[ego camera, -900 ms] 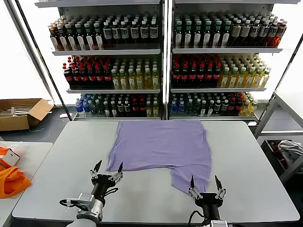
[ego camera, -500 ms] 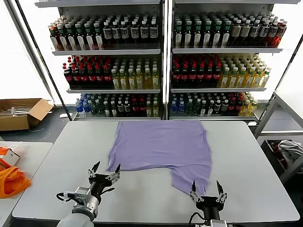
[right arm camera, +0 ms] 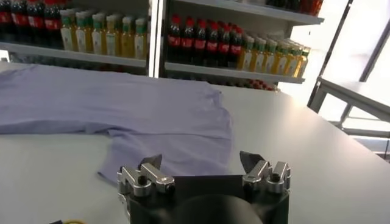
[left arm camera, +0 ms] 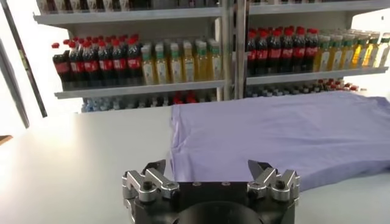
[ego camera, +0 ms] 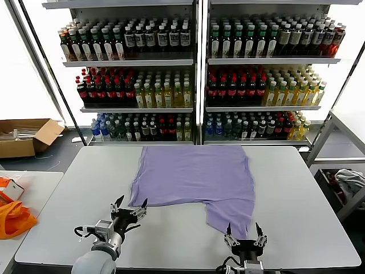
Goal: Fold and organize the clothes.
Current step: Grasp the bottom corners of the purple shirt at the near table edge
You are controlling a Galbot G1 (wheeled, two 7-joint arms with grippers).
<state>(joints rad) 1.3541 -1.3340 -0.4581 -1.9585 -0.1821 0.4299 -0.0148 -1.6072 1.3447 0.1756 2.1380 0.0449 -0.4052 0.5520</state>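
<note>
Jaws spread wide on both sides, nothing pinched. Right gripper (ego camera: 246, 233) low at the near edge of the tabletop (ego camera: 68, 205), tips just short of the T-shirt (ego camera: 194, 174) and pointing straight at the sleeve flap that hangs nearest (the closest bit of cloth to either arm). Left gripper (ego camera: 129, 206) also at the near edge, just beside the shirt's near left corner, fabric lying ahead and to its right. Lavender, flat, no print showing, spread across the middle of the tabletop with its long side running left to right. Probably a reach forward next, right side having the shorter way.

Beyond the tabletop, drink shelves (ego camera: 197, 60) packed with bottles; no label legible from here. Off to the left, an orange bag (ego camera: 12, 218) and a cardboard box (ego camera: 25, 136).
</note>
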